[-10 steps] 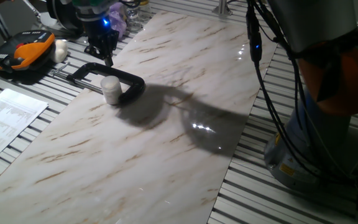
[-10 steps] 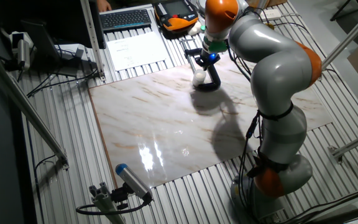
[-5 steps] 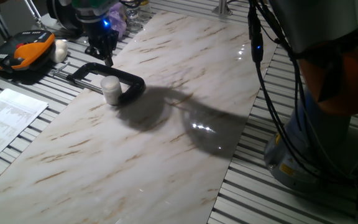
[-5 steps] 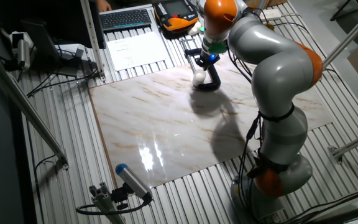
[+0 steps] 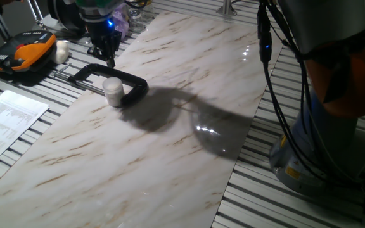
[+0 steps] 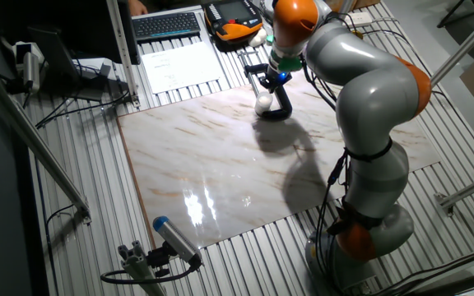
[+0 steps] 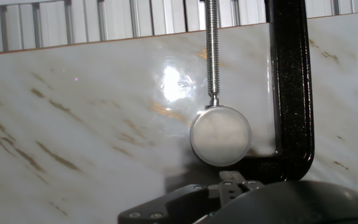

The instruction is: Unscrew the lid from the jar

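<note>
- On marble table (image 5: 170, 139), at 12 o'clock: jar (image 5: 113, 92) clamped in black C-clamp (image 5: 132, 85), lid (image 7: 220, 134) on.
- Gripper (image 5: 104, 52) above; fingers shut.
- Best: centre over lid, grip evenly, turn gently.

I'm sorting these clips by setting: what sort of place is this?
Most likely a robotics lab bench, not a home. A marble-look board lies on a slotted metal table, a black C-clamp pins the jar, and an orange-and-black handheld controller and a keyboard sit nearby.

Dim room; glare patches on marble slab (image 5: 170, 126); broad arm shadow; hand view sharp.
</note>
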